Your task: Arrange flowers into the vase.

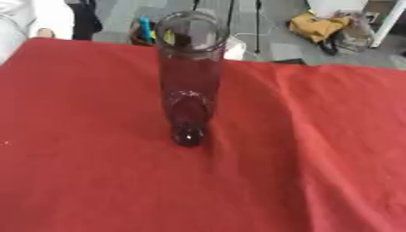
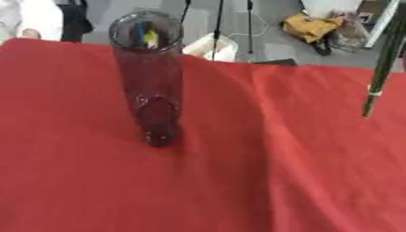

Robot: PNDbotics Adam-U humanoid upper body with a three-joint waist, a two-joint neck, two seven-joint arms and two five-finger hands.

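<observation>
Neither hand of the robot shows in either view, so whether they are open, closed or holding a flower cannot be told. 1 tall clear purple-tinted glass vase stands upright and empty on the wrinkled red tablecloth, while 1 tied bundle of dark green stems hangs in at the right edge, well apart from it. Being tall and narrow, the vase could probably tip if a stem knocks its rim.

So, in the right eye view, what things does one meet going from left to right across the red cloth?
Bare red tablecloth → clear glass vase, standing upright with nothing in it → a fold in the cloth → a tied bundle of dark green stems hanging in from the upper right edge.
</observation>
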